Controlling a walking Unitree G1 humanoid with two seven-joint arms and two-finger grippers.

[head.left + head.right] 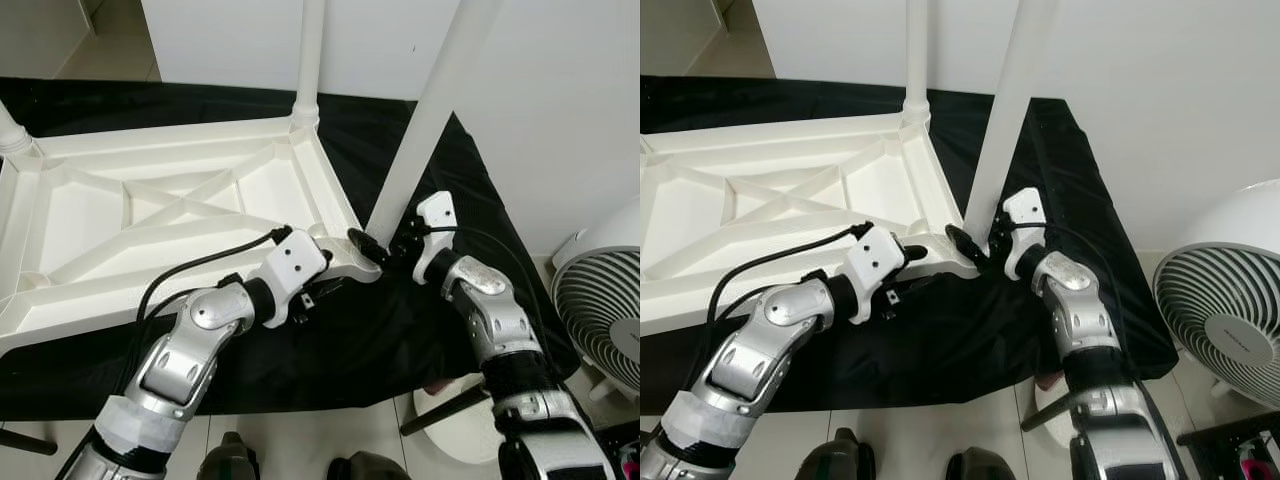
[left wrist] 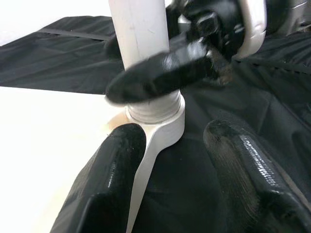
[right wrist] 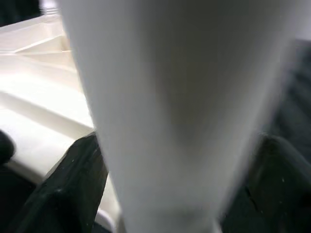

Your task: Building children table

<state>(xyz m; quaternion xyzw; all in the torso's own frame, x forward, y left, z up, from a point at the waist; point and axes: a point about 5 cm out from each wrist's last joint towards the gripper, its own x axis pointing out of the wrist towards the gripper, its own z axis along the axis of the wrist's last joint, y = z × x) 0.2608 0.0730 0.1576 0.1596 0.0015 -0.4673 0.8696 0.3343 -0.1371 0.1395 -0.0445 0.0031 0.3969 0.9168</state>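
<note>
A white plastic children's table (image 1: 150,215) lies upside down on a black cloth (image 1: 400,340). A white leg (image 1: 425,130) stands slightly tilted in the near right corner socket (image 2: 155,114). My right gripper (image 1: 385,248) is shut on that leg just above the socket, and the leg (image 3: 170,87) shows between its fingers (image 3: 73,179). My left gripper (image 1: 335,265) is open at the same corner. One of its fingers (image 2: 109,179) lies over the table's rim and the other over the cloth.
Another leg (image 1: 310,55) stands at the far right corner, and a third (image 1: 10,130) at the far left. A white fan (image 1: 600,300) stands on the floor to the right, close to my right arm. A white wall rises behind the table.
</note>
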